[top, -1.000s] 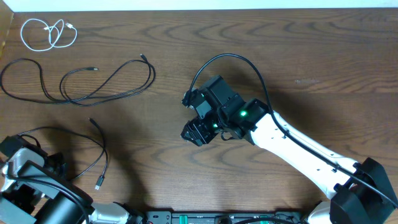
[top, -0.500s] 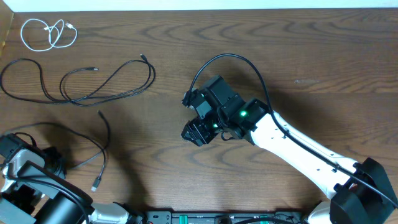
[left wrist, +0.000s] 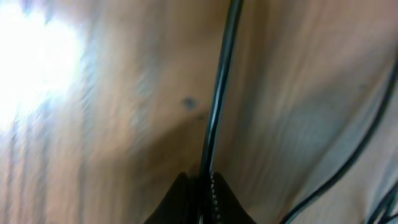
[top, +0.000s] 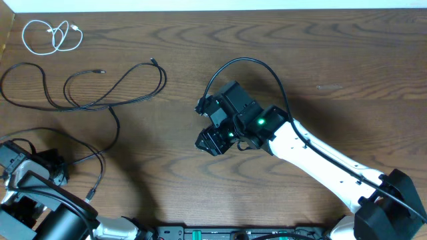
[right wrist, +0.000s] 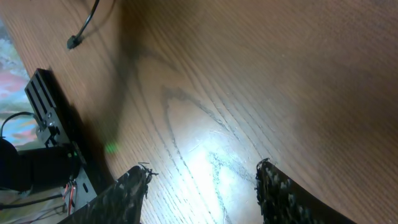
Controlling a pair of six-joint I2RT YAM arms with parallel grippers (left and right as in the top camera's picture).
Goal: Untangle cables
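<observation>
Soft wrist-view blur, bright glare patches

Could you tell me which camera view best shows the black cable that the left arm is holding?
The overhead view: the black cable shows along nearly its whole run. The left wrist view gives only a blurred stretch pinched between the fingers. The right wrist view catches just a plug end, perhaps the same cable.

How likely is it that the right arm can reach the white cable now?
Probably not: nothing blocks the path and the right gripper is open and empty, but the white cable lies far off, across the table.
</observation>
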